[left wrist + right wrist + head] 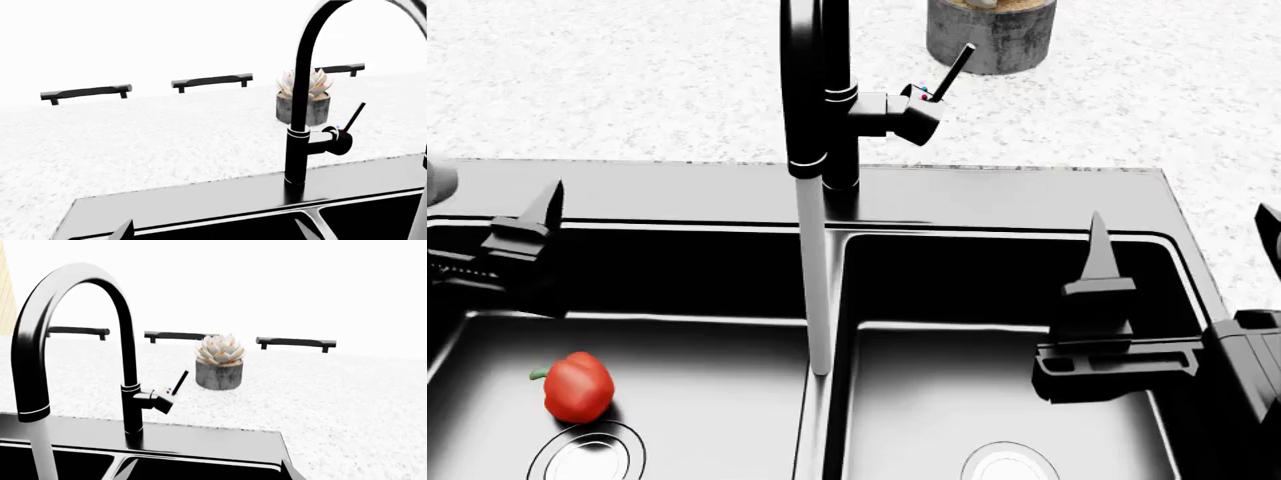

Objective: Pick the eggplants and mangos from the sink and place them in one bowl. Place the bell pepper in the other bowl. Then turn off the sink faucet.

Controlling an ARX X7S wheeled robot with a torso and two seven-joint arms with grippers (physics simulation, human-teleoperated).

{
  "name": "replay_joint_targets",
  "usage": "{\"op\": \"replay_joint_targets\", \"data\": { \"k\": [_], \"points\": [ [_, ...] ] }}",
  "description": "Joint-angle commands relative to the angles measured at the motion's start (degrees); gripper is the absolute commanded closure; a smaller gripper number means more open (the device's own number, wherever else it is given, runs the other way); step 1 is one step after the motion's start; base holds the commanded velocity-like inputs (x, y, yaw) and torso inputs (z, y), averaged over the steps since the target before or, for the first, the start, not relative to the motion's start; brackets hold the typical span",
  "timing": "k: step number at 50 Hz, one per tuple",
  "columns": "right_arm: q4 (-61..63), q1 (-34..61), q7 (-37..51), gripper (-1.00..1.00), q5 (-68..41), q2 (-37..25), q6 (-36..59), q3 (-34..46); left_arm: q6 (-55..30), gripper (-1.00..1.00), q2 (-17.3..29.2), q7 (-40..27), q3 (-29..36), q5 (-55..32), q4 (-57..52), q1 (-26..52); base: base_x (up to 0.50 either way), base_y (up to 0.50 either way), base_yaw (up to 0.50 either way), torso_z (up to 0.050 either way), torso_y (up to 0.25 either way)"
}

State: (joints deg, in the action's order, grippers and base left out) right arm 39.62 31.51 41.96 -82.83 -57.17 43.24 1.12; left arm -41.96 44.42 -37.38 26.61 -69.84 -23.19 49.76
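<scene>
The faucet [822,100] stands at the middle of the sink's [1028,185] back ledge, its water stream [815,290] falling along the divider between the basins. Its lever [950,75] sticks out toward the plant pot [993,35] behind, with a gap between them. The right basin floor lies open around its drain [1008,463]; in the left, a pepper [577,386] sits just beside the drain [587,455].

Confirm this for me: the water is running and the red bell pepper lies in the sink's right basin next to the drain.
Wrong basin. The head view shows the bell pepper in the left basin of the sink, beside that basin's drain. The rest holds: water is running from the sink faucet.
</scene>
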Motion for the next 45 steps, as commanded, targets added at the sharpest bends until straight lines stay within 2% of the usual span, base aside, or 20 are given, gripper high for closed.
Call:
{"op": "replay_joint_targets", "data": {
  "k": [1, 14, 17, 30, 45],
  "points": [
    [-0.3, -1.0, -0.4, -1.0, -0.1, 0.5, -0.4, -0.6, -4.1, -1.0, -8.9, 7.5, 8.8, 6.7, 17.5, 6.7, 0.0, 0.0, 0.0, 0.0, 0.0],
    [-0.6, -1.4, -0.4, -1.0, -0.3, 1.2, -0.6, -0.2, -0.5, -1.0, -16.2, 15.3, 12.7, 12.3, 38.6, 8.4, 0.0, 0.0, 0.0, 0.0, 0.0],
    [-0.8, -1.8, -0.3, -1.0, -0.1, 1.6, -0.9, -0.3, -0.5, -1.0, -17.5, 15.0, 14.1, 14.6, 43.7, 9.1, 0.0, 0.0, 0.0, 0.0, 0.0],
    [-0.9, -3.8, -1.2, -1.0, 1.0, 2.2, -1.7, -0.4, 4.9, -1.0, -21.4, 21.1, 16.9, 19.3, 57.8, 9.5, 0.0, 0.0, 0.0, 0.0, 0.0],
    [-0.5, -1.2, 0.5, -1.0, -1.9, 0.3, -0.4, -0.6, 13.6, -1.0, -26.3, 26.2, 19.4, 25.0, 75.3, 9.5, 0.0, 0.0, 0.0, 0.0, 0.001]
  ]
}}
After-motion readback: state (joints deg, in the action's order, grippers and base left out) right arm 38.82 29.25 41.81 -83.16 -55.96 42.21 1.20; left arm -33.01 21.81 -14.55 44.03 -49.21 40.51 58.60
